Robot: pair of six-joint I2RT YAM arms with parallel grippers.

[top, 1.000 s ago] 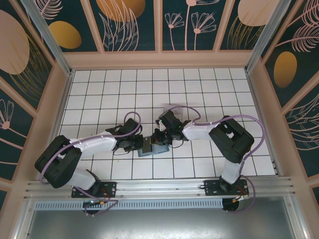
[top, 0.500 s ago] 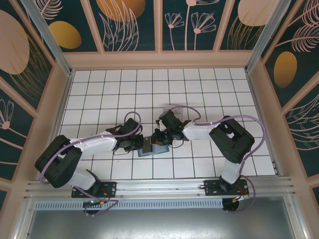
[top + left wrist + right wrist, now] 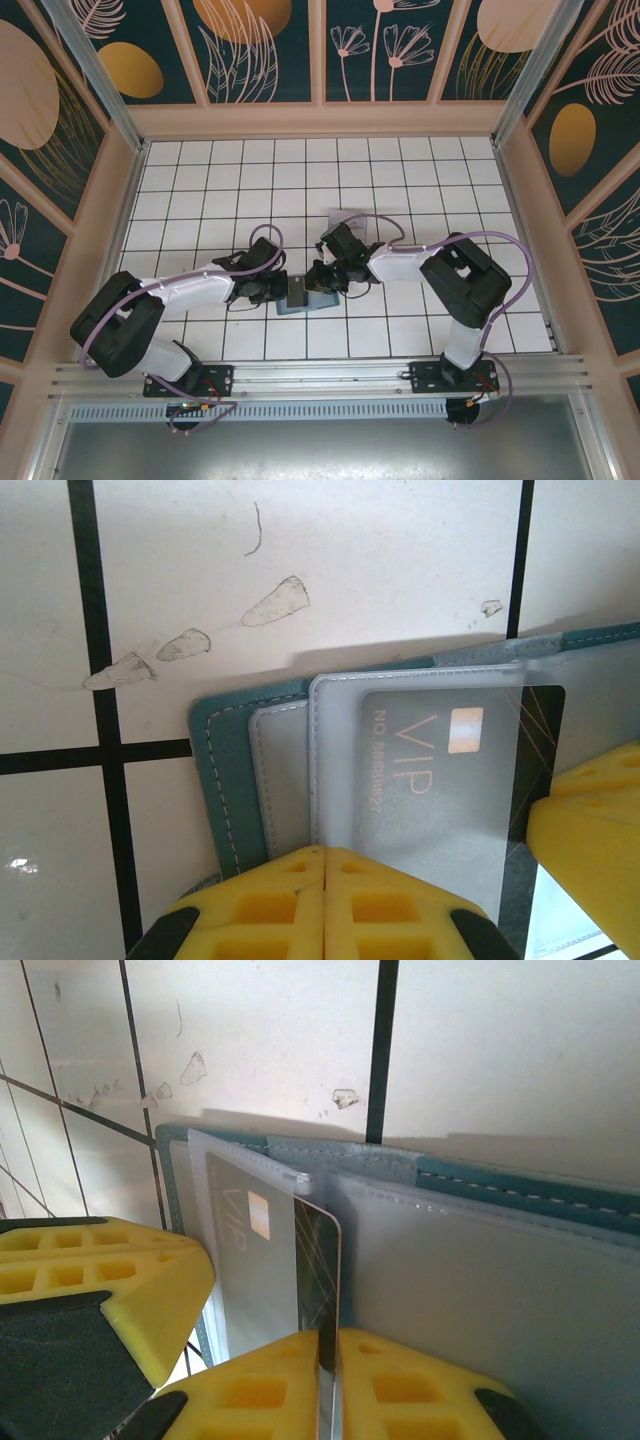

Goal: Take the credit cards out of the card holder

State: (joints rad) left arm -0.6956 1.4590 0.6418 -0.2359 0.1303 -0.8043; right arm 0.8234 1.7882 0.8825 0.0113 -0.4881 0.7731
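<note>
From my seat, the job looks barely under way. Nearest the bases, the left pincer (image 3: pixel 323 865) is closed tight with nothing visible between its yellow tips. They sit down on the near edge of the wallet (image 3: pixel 225 770), which I read as pinning it, though I cannot tell if it actually grips the flap.

The wallet lies open and flat on the tiled counter (image 3: pixel 350 570), just in front of the two arms and between them. It has a teal outer skin with pale stitching, grey-blue pockets inside and a cloudy clear sleeve (image 3: pixel 335 760) on top.

The right pincer (image 3: pixel 328 1355) comes in from the other side. Its tips are drawn almost together, with the thin edge of the black card (image 3: pixel 318 1280) running down into the slit between them. I take that as not yet a pinch on the card. Most of the card sits under the sleeve (the gold chip and "VIP" lettering show through it), with only one dark strip poking clear, so the pull-out is left to do.

Beyond the right arm lies a pale flat piece (image 3: pixel 338 214). It may be the other card, but I cannot tell.
</note>
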